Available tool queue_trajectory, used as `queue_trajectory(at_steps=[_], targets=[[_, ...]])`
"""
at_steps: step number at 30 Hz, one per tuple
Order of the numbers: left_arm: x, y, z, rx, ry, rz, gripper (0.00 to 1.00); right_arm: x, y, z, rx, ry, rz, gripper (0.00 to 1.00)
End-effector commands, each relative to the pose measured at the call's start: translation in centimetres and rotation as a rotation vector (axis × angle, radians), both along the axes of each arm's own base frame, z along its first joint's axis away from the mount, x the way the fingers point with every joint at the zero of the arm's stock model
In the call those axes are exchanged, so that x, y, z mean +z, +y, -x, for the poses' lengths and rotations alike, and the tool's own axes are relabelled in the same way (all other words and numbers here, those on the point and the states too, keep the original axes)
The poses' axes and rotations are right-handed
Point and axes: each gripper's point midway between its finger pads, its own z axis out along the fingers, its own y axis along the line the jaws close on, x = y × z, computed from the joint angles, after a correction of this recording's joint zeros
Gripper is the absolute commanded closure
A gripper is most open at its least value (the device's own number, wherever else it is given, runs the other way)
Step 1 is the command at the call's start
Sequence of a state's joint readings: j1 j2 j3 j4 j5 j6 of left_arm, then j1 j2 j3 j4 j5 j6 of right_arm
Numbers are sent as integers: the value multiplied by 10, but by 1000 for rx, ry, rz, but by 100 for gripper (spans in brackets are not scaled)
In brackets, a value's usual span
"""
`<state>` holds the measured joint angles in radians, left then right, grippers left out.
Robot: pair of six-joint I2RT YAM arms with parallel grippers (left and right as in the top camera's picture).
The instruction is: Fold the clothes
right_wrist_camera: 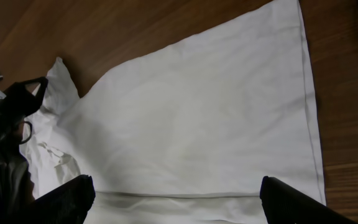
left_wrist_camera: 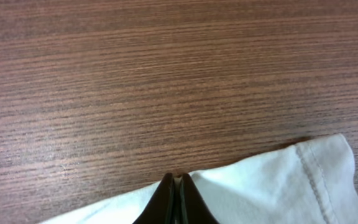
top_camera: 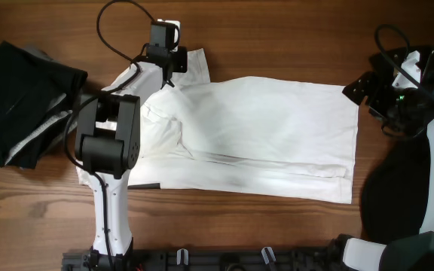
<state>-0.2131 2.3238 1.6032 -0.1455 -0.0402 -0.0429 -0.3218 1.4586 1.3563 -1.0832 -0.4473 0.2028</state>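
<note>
Seen from overhead, the white T-shirt (top_camera: 262,135) lies spread flat across the middle of the wooden table (top_camera: 277,30), its hem toward 3 o'clock and its sleeves toward 9. The left gripper (top_camera: 169,79) sits on the sleeve at the shirt's 11 o'clock corner, and the right gripper (top_camera: 358,88) is just off the 2 o'clock corner. A pile of black and grey garments (top_camera: 21,98) lies at 9 o'clock, and a black garment (top_camera: 390,199) at 4 o'clock. In the left wrist view, the left gripper (left_wrist_camera: 178,190) is pinched tight on the shirt's edge, with a hemmed corner (left_wrist_camera: 316,180) at 4 o'clock and bare wood above. In the right wrist view, the right gripper (right_wrist_camera: 176,199) is spread wide and holds nothing, its fingers (right_wrist_camera: 67,199) above the cloth.
</note>
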Motion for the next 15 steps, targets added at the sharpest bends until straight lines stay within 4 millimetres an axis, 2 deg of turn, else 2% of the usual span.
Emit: queue_trajectory(at_steps=[1,3,5,8,10,12,14,15], targets=[[-14,11,24,29,95,-4,96,0,-2,-6,15,-15,21,10],[26,15,17,39,32,10,96,1,-3,-8,14,-26,25,9],[49,19,16,46,0,18,96,2,-3,-9,14,-30,26,10],[71,22,16,50,-27,23,96,2,-3,-9,15,-33,27,10],[74,20,15,44,-36,30,96,2,-3,-10,15,-34,28,9],[70,9,17,7,-24,64,78,2,-3,-10,16,-36,29,9],[64,-7,19,-47,-12,106,49,2,-4,-10,16,-35,30,9],[58,-14,18,-81,-11,112,42,2,-4,-10,15,-34,33,9]])
